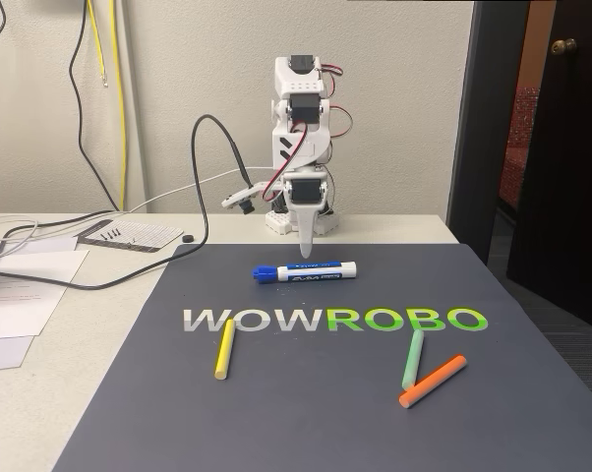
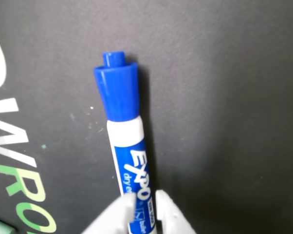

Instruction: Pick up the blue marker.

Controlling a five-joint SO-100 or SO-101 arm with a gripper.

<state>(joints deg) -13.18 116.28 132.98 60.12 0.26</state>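
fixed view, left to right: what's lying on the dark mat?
yellow stick → blue marker, farther back, with the hand coming down on its middle → green stick → orange stick, its left end just below the green one.

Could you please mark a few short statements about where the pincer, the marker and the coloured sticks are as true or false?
1. The blue marker lies flat on the dark mat. True.
2. The pincer points down right over the marker. True; in the wrist view its fingertips sit on either side of the barrel.
3. The marker is lifted off the mat. False; it rests on the mat.
4. The yellow stick lies across the marker. False; it lies apart, nearer the camera, below the WOWROBO lettering.
5. The green stick and orange stick lie close together on the right in the fixed view. True.
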